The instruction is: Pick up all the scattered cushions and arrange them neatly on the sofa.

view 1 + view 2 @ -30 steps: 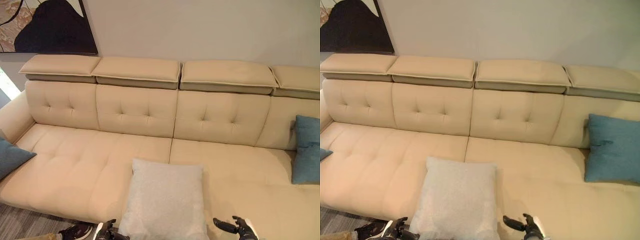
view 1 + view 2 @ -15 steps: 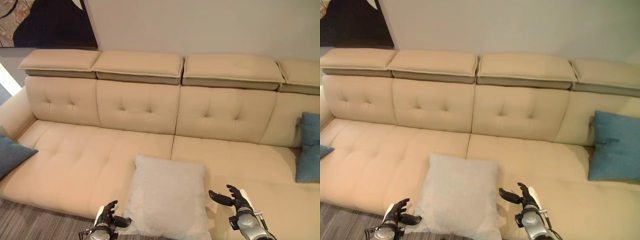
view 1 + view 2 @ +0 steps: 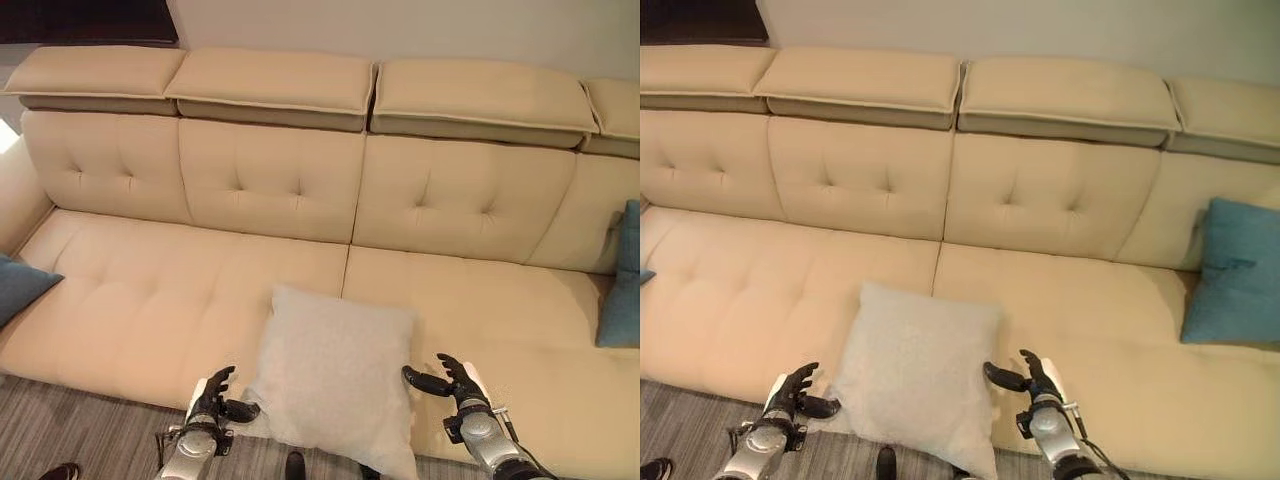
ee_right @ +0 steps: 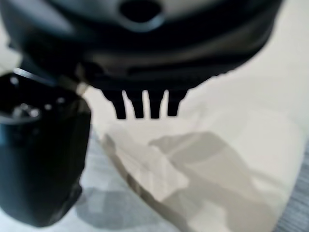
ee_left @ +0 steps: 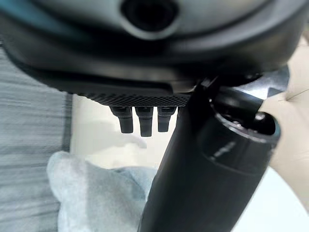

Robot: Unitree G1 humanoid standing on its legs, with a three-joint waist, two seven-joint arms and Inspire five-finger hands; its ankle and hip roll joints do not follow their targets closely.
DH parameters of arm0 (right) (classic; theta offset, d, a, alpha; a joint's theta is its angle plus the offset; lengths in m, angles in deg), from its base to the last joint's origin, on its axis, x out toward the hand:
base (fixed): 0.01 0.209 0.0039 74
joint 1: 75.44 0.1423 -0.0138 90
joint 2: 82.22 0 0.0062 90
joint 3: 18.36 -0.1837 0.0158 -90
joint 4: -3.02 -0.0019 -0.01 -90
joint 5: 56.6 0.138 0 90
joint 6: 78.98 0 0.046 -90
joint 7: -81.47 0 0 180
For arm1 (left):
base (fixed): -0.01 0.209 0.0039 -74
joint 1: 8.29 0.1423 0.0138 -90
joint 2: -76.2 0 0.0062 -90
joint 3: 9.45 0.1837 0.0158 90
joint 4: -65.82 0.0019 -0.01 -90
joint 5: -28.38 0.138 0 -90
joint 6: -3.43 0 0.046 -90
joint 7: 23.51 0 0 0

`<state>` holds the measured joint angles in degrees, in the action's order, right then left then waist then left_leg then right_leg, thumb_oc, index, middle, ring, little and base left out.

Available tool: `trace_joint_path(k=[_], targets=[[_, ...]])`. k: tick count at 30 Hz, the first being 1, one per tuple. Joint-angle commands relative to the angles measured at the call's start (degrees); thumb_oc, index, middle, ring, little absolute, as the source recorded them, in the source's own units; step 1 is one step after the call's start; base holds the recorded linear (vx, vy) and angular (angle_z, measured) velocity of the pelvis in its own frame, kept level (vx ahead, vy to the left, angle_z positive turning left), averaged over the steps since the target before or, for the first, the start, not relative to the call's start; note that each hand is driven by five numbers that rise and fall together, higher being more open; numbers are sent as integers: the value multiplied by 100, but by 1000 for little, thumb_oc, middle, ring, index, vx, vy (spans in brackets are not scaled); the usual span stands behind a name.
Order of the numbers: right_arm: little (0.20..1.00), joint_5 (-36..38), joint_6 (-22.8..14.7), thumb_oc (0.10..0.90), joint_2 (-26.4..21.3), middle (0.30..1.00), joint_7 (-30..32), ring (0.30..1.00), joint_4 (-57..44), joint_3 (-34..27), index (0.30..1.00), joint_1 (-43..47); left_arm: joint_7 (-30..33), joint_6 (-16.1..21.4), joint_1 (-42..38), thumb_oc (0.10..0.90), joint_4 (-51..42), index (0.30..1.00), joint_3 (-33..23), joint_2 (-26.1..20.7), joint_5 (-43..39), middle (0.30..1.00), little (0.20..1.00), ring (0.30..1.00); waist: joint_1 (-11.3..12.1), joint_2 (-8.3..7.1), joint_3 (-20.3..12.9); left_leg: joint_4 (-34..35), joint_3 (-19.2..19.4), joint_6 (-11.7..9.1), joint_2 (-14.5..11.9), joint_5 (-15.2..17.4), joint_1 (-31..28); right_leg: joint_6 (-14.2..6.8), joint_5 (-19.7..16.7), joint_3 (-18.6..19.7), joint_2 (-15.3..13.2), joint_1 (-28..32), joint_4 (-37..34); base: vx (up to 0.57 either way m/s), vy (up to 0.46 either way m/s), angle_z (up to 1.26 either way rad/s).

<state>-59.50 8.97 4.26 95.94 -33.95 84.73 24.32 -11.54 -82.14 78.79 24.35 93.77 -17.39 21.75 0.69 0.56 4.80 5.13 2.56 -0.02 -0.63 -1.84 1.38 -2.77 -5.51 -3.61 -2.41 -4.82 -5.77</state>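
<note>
One long beige sofa (image 3: 200,310) spans our view, its tufted back running wall to wall and its seat reaching the front edge just ahead of our arms. Below that edge we see a strip of grey striped floor (image 3: 90,440). On the seat lies a pale grey cushion (image 3: 335,375), flat, near the middle seam, its lower corner hanging over the sofa's front edge. A teal cushion (image 3: 1235,270) leans upright against the backrest at the far right end, well apart from the grey one. Another teal cushion (image 3: 22,285) shows at the far left end of the seat, cut off by the frame. Our left hand (image 3: 213,400) hovers just beside the grey cushion's left edge, fingers spread and thumb pointing toward the cloth, holding nothing. Our right hand (image 3: 452,378) sits just beside the cushion's right edge, over the seat, fingers likewise spread, thumb reaching toward the cushion, gripping nothing.
</note>
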Motion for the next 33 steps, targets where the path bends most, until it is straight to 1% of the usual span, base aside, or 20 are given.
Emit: trace_joint_path(k=[1,4,6,7,8,9,11,12,14,15,17,21,23,27,29,30,31,33], targets=[[900,58,-253,800,-56,900,180,900,-244,0,900,277,198,466,-796,800,-448,900,-191,-202,-101,900,900,900,-81,-184,-202,-31,-380,-18,305,521,23,-306,786,165,17,327,330,41,27,0],[900,31,-258,800,-51,900,176,900,-273,1,900,252,225,570,-785,800,-708,900,-322,-155,-489,900,900,900,-82,-177,-197,-13,-390,-17,310,527,1,-312,773,165,11,350,294,0,0,0],[900,24,-255,800,-63,900,166,900,-337,-3,900,233,136,619,-787,800,-889,900,-383,-177,-795,900,900,900,-89,-172,-197,-13,-390,-19,312,541,-18,-320,768,170,11,375,271,0,0,0],[900,24,-255,800,-63,900,166,900,-337,-3,900,233,136,619,-787,800,-889,900,-383,-177,-796,900,900,900,-89,-172,-197,-13,-390,-19,312,541,-18,-320,768,170,11,376,271,0,0,0],[900,12,-262,800,-89,900,145,900,-365,-3,900,220,29,631,-779,800,-1003,900,-395,-242,-891,900,900,900,-91,-167,-200,-13,-383,-19,308,549,-39,-324,765,168,11,393,261,0,0,0],[900,7,-259,800,-160,900,74,900,-481,-12,900,191,-204,653,-744,800,-1173,900,-430,-401,-1061,900,900,900,-101,-149,-213,-13,-370,-20,304,568,-80,-328,764,180,7,434,234,39,23,-1],[900,5,-261,800,-195,900,28,900,-534,-19,900,177,-305,659,-728,800,-1238,900,-450,-490,-1143,900,900,900,-106,-140,-223,-13,-368,-20,303,578,-103,-331,760,183,6,455,217,31,20,-2],[900,-4,-259,800,-255,900,-49,900,-601,-32,900,137,-503,682,-687,800,-1356,900,-499,-634,-1337,900,900,900,-118,-126,-242,-13,-351,-24,305,598,-142,-337,759,189,3,492,202,22,13,-4],[900,-20,-259,800,-280,900,-89,900,-593,-40,900,113,-595,683,-678,800,-1389,900,-542,-683,-1491,900,900,900,-124,-120,-254,-13,-347,-26,305,612,-172,-337,762,196,0,525,191,38,18,-5],[900,-56,-240,800,-319,900,-163,900,-629,-38,900,80,-772,687,-653,800,-1472,900,-632,-681,-1934,900,900,900,-132,-110,-268,-13,-340,-28,300,625,-205,-339,764,200,-5,564,176,42,21,-4],[900,-67,-234,800,-350,900,-221,900,-722,-49,900,30,-936,695,-626,800,-1620,900,-708,-720,-2263,900,900,900,-144,-105,-281,-13,-338,-30,303,636,-227,-339,765,205,-1,585,161,15,10,-1],[900,-86,-226,800,-359,900,-290,900,-760,-52,900,-31,-1022,743,-623,800,-1874,900,-823,-774,-2574,900,900,900,-147,-115,-306,-13,-332,-33,305,654,-252,-340,770,200,1,628,133,0,0,0],[900,-81,-234,800,-332,900,-301,900,-761,-40,900,-41,-930,775,-656,800,-1933,900,-873,-749,-2605,900,900,900,-143,-123,-315,-13,-324,-34,304,662,-269,-340,771,199,2,640,126,0,0,0],[900,-84,-233,800,-299,900,-284,900,-727,-38,900,-39,-819,773,-735,800,-1871,900,-842,-705,-2422,900,900,900,-157,-135,-316,-13,-324,-35,298,669,-277,-341,772,205,-6,651,124,0,0,0],[900,-24,-219,800,-251,900,-254,900,-688,-44,900,-3,-743,723,-889,800,-1677,900,-677,-646,-2125,900,900,900,-187,-133,-287,-13,-320,-32,299,659,-244,-347,759,209,-10,607,132,0,0,0],[900,-24,-219,800,-252,900,-254,900,-688,-46,900,-2,-742,724,-892,800,-1675,900,-676,-645,-2124,900,900,900,-186,-132,-287,-13,-320,-32,299,659,-242,-347,759,209,-10,605,132,-63,19,-2],[900,64,-212,800,-206,900,-214,900,-697,-57,900,57,-678,671,-1055,800,-1472,900,-521,-629,-1853,900,900,900,-215,-125,-224,-13,-298,-30,292,639,-170,-357,731,218,-9,500,145,-97,19,-5],[900,224,-213,800,-128,900,-168,900,-735,-71,900,178,-591,626,-1257,800,-1305,900,-368,-614,-1651,900,900,900,-247,-124,-128,-13,-264,-27,284,585,-5,-366,684,239,-2,292,182,-118,19,-9]])
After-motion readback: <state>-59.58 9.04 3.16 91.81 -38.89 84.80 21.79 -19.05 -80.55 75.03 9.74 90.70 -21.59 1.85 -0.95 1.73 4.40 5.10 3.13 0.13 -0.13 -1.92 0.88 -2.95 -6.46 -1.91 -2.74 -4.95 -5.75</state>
